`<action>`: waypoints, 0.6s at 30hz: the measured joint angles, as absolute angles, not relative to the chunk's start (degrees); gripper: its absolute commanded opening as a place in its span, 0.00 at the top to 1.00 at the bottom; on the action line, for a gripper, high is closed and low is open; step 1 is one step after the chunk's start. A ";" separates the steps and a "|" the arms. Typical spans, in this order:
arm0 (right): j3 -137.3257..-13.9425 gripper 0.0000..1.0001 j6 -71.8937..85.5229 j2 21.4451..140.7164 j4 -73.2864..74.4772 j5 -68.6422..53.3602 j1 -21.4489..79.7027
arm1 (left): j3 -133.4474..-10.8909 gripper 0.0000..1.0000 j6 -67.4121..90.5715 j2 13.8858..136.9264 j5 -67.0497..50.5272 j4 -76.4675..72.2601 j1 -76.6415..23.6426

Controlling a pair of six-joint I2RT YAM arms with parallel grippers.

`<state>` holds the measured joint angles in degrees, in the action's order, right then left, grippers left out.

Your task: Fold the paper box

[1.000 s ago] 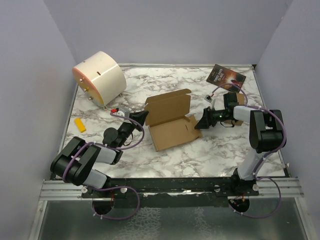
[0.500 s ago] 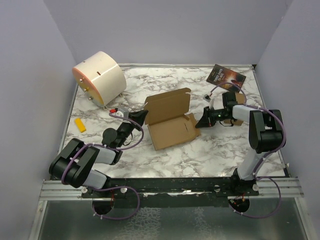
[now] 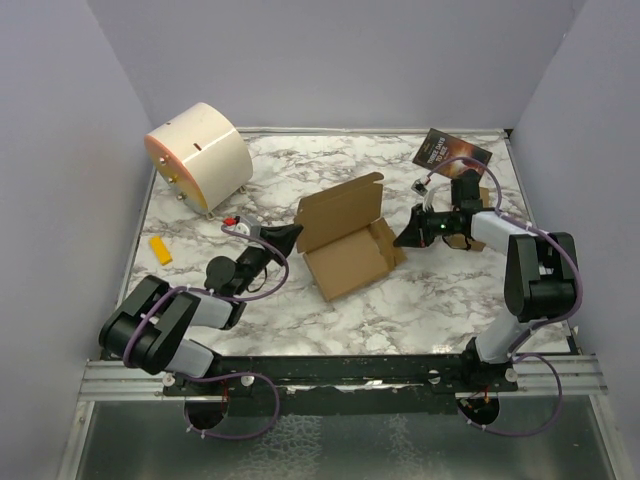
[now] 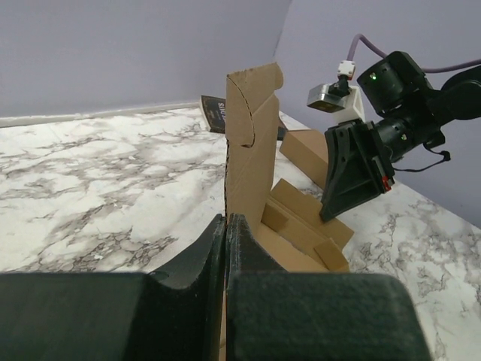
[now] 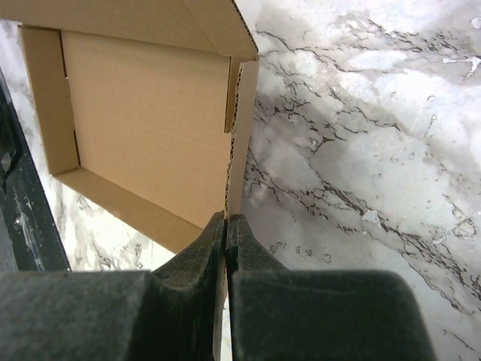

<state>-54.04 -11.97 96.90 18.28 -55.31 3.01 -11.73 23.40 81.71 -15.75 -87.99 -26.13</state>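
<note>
Left gripper (image 3: 293,233) is clamped tight on the paper box (image 3: 350,262)'s left edge, right gripper (image 3: 402,239) pinched on its right wall. The box sits between the 2 arms, long axis running gripper to gripper.

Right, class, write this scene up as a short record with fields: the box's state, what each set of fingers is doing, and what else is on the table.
box: paper box, base tray formed, lid flap standing up
left fingers: shut on the box's left side
right fingers: shut on its right side wall
other items: cream drum, yellow block, dark booklet
</note>
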 measured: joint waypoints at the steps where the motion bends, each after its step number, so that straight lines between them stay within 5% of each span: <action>1: -53.95 0.99 -11.84 96.88 18.17 -54.89 3.01 | -11.77 1.00 23.59 81.82 -16.08 -87.99 -26.24; 18: -53.10 0.98 -13.69 90.63 17.47 -51.75 2.98 | -15.25 1.00 22.55 83.26 -16.71 -88.05 -30.13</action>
<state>-53.10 -13.69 90.63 17.47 -51.75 2.98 -15.25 22.55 83.26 -16.71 -88.05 -30.13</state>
